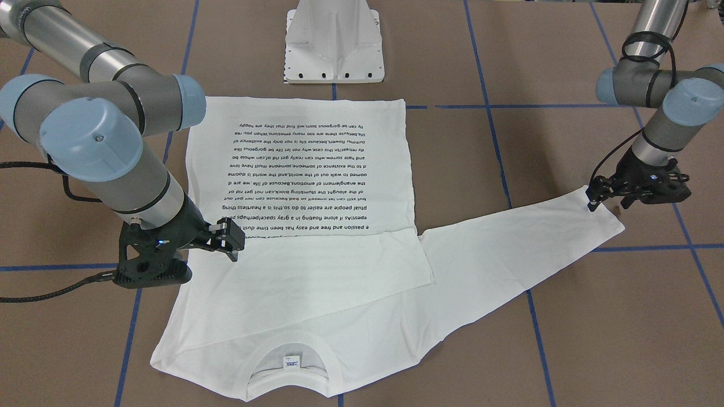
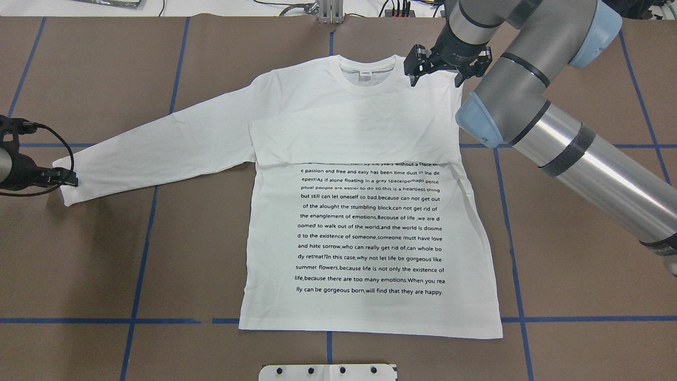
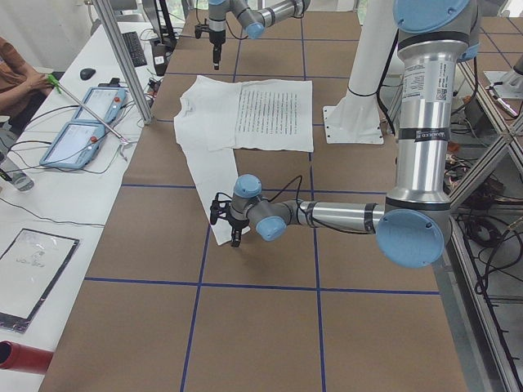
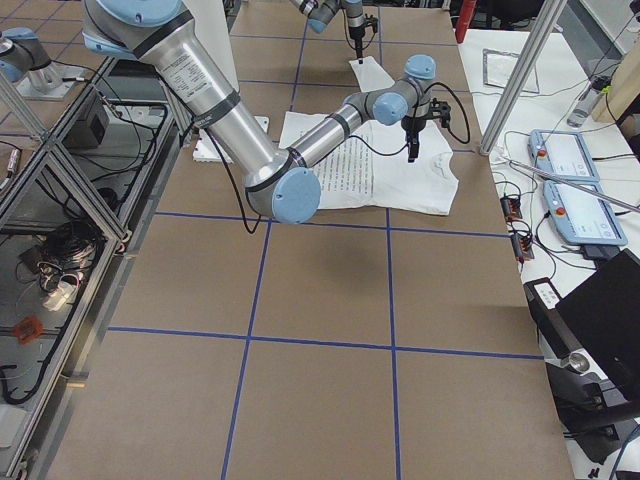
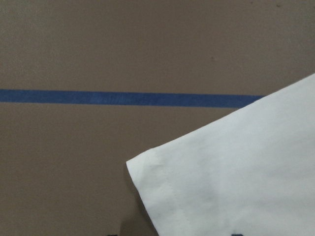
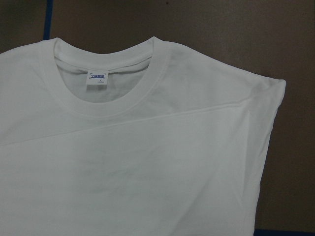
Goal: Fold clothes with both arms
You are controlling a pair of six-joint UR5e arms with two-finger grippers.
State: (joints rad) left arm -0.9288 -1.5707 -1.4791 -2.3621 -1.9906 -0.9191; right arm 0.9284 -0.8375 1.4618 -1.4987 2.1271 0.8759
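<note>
Both wide apart, left tool [image 2: 66,178] over T-shirt [image 2: 365,132] cuff, right tool [image 2: 435,79] above shoulder.

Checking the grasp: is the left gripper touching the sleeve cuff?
Cannot tell: front-facing view puts left gripper at the sleeve cuff; neither contact nor gap shows.

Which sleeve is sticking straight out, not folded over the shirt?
The sleeve on the robot's left, with the left tool at its end. It lies stretched out sideways; the other sleeve is folded across the chest.
</note>
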